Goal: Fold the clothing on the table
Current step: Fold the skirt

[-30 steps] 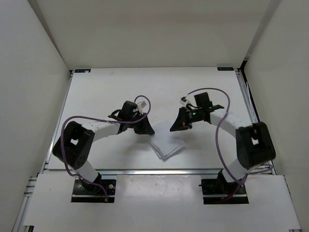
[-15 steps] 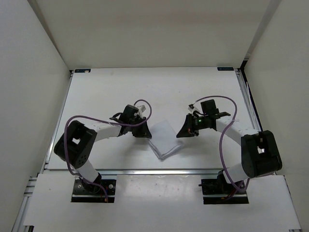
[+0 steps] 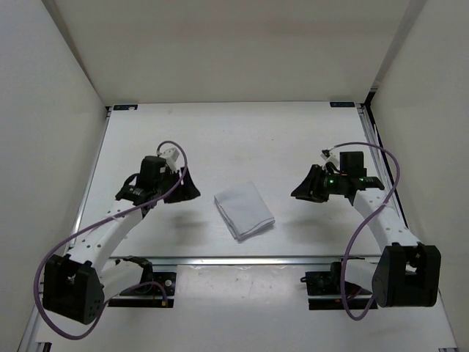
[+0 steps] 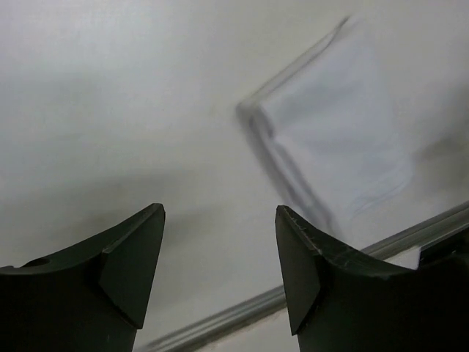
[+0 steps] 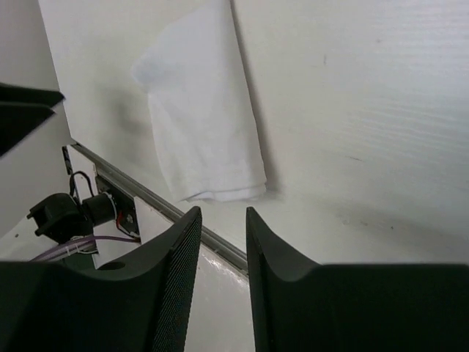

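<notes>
The clothing (image 3: 244,209) is a small white folded rectangle lying flat on the table (image 3: 242,139), near its front edge and midway between the arms. It also shows in the left wrist view (image 4: 337,132) and the right wrist view (image 5: 201,125). My left gripper (image 3: 187,189) hangs to the left of the clothing, apart from it, jaws wide open and empty (image 4: 220,220). My right gripper (image 3: 302,192) hangs to the right of the clothing, jaws parted with a narrow gap and nothing between them (image 5: 223,220).
A metal rail (image 3: 242,259) runs along the table's near edge, in front of the clothing. White walls enclose the left, back and right. Purple cables loop over both arms.
Both grippers have let go of the clothing and drawn back, the left one to the left and the right one to the right. Their jaws have opened. The clothing now lies folded flat.
</notes>
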`<state>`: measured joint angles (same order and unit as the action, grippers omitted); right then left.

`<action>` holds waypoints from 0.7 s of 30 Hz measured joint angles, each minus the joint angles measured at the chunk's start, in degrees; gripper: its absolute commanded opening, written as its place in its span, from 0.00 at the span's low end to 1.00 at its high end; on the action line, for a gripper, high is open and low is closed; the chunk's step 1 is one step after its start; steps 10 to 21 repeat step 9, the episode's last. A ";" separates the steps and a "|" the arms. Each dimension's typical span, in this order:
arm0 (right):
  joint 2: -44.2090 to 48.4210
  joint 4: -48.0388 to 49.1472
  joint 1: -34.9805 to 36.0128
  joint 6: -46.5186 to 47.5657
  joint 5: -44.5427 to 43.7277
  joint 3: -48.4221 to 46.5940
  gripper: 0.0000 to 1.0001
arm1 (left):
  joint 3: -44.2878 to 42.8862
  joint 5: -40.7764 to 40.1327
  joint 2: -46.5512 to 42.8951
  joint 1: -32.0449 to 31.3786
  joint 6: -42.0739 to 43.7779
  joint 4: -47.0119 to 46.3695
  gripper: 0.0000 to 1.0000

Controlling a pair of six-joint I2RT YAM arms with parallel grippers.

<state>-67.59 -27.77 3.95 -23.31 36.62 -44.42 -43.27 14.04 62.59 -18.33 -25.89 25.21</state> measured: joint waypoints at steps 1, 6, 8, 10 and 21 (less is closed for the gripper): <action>0.59 -0.48 -0.59 0.20 -0.17 0.46 0.36 | 1.68 -0.35 -0.72 0.15 0.31 1.81 0.73; 1.09 -2.75 -2.29 1.38 -0.92 1.95 0.36 | 7.56 -1.14 -5.09 1.27 1.33 8.87 0.69; 0.87 -3.21 -1.66 1.51 -1.27 1.95 0.36 | 7.76 -0.98 -6.38 2.84 1.92 9.99 0.70; 0.68 -3.28 -1.18 1.51 -1.46 1.95 0.36 | 7.76 -0.85 -6.67 3.69 2.19 10.21 0.72; 0.68 -3.28 -1.18 1.51 -1.46 1.95 0.36 | 7.76 -0.85 -6.67 3.69 2.19 10.21 0.72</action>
